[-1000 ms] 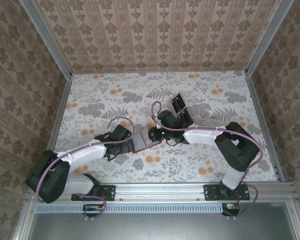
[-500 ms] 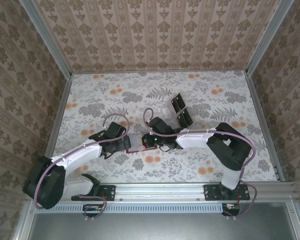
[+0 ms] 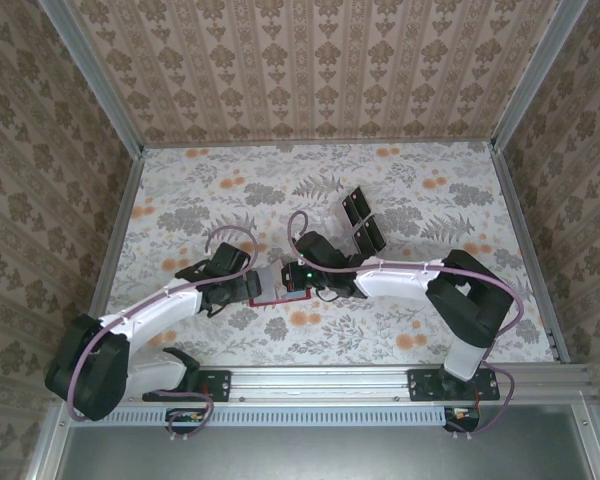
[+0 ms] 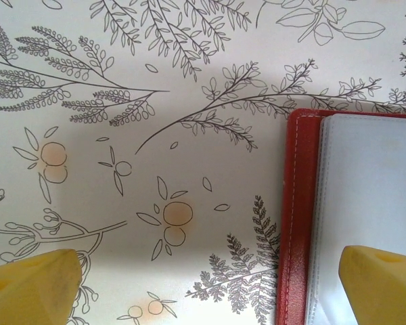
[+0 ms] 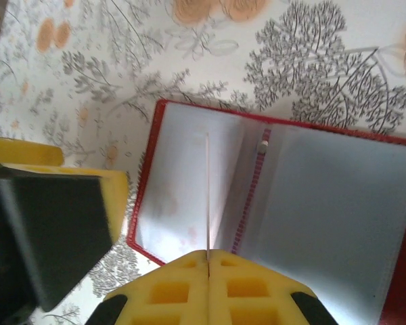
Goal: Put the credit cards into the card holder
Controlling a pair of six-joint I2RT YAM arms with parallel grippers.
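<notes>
Since the earlier frame, the right end effector (image 5: pixel 208 261) has been carried leftward over the card holder (image 5: pixel 311 203), and the left arm has barely moved beside it. The holder lies open on the bench (image 3: pixel 400 180), about midway along and toward the near edge. A card (image 5: pixel 208 196) is pinched edge-on between the right fingers, above the page nearer the left arm, its long edge roughly parallel to the spine. The left end effector (image 4: pixel 206 284) is spread wide at the holder's outer edge, one finger (image 4: pixel 382 281) over the pale pocket. Insertion is judged to fall to the right arm; whether a pocket mouth is met cannot be told.
</notes>
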